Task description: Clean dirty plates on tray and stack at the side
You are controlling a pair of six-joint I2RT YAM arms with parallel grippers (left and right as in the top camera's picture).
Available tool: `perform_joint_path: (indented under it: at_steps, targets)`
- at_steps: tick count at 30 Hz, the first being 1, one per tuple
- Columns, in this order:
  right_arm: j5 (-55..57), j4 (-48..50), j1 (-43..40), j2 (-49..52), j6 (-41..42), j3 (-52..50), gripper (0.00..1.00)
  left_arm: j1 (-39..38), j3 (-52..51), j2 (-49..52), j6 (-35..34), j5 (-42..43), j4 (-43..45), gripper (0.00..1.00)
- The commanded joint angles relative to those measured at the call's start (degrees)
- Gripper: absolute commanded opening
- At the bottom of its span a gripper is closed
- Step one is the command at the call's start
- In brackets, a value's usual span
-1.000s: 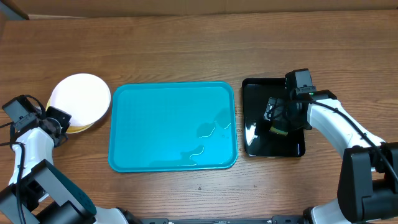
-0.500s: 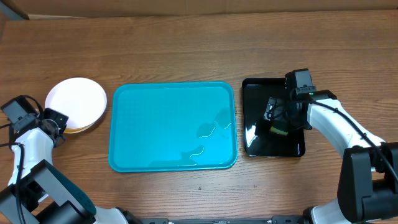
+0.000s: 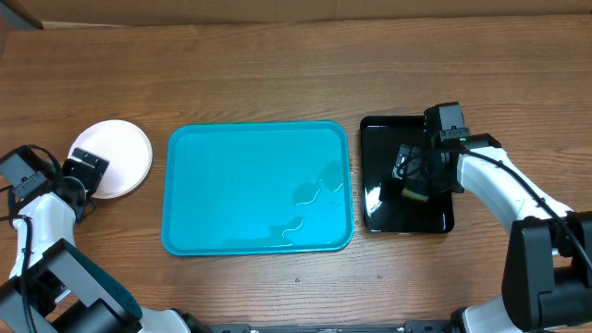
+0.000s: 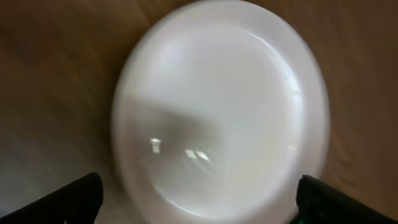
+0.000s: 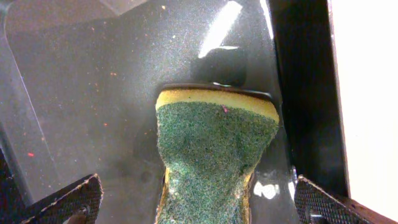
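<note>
Where the plates (image 3: 113,157) lie on the table (image 3: 277,74) left of the blue tray (image 3: 259,185): left fingers (image 4: 78,199) spread wide at the rim; right fingers (image 5: 68,199) apart, astride the sponge (image 5: 214,155). Risk: a careless withdrawal could knock the plates sideways.

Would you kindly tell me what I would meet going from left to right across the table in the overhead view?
white plate → light-blue tray → black tray
</note>
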Motion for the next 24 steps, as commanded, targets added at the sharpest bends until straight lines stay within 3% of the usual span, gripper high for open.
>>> perform_joint_path:
  at_steps: [1,5,9,17,24]
  targets:
    - [1.0,0.3,-0.2,0.3,-0.3,-0.2,1.0,-1.2,2.8,0.4,0.4,20.6,0.4,1.0]
    - [1.0,0.3,-0.3,0.3,-0.3,-0.2,1.0,-6.2,3.2,0.2,0.5,31.5,0.3,1.0]
    - [1.0,0.3,-0.2,0.3,-0.3,-0.2,1.0,-14.5,3.2,0.2,2.8,32.9,-2.7,1.0]
    - [1.0,0.3,-0.3,0.3,-0.3,-0.2,1.0,-33.2,3.2,0.2,5.2,20.2,-6.0,1.0]
    - [1.0,0.3,-0.3,0.3,-0.3,-0.2,1.0,-41.0,3.2,0.2,5.2,11.0,-6.2,1.0]
